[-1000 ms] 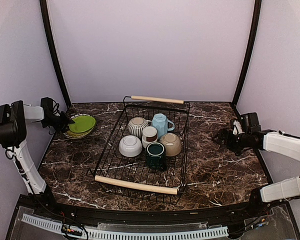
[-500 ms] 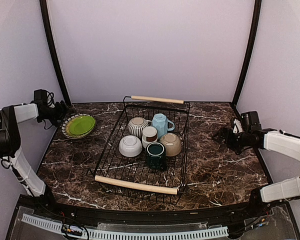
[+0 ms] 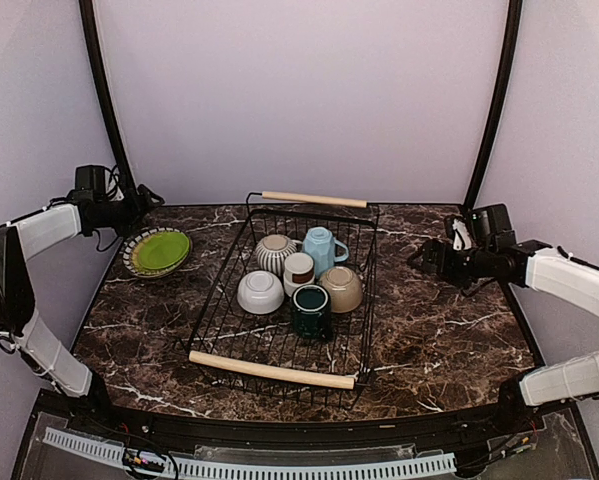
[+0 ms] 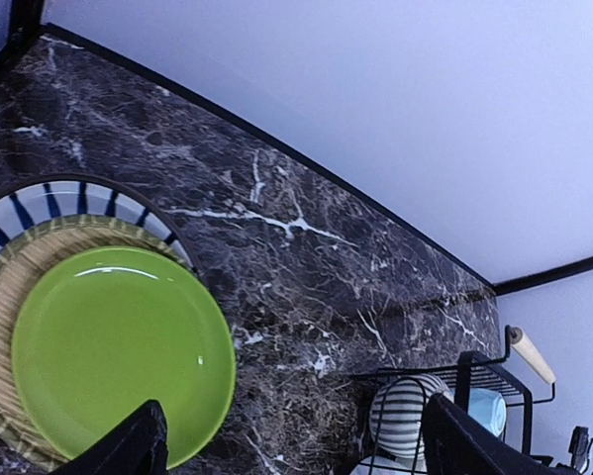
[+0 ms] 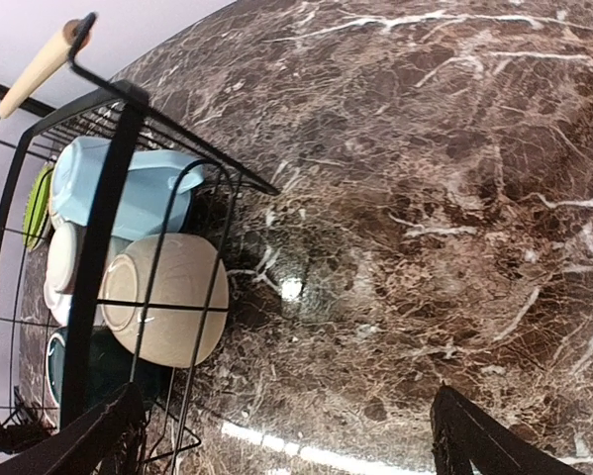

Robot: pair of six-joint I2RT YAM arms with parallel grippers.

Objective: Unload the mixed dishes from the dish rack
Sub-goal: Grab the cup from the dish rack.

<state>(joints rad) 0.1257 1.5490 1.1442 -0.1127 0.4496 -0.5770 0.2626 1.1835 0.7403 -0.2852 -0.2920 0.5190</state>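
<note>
The left gripper is hanging with its jaws spread wide and nothing between them. Just below and ahead of its black fingers, a stack of round ceramic plates is lying flat on the dark brown, white-veined marble tabletop. A glossy lime-green plate is sitting on top. A matt olive plate with a finely ribbed rim is lying under it. A white plate with dark radial stripes is peeking out at the bottom as a crescent.

The large rectangular black wire dish rack, carrying two pale wooden rod handles, is standing between the two grippers and touching neither.

Inside it, these dishes are crowding together:
- a rounded grey-striped mug
- a smooth light-blue mug, which is tilting
- a small white cup with a brown band
- a white bowl, lying foot-up
- a beige bowl, lying foot-up
- a dark-teal mug, standing upside down

The right gripper is hovering over bare marble with its jaws fully parted and empty. The rack's wire side wall is standing near, ahead of one finger.
</note>
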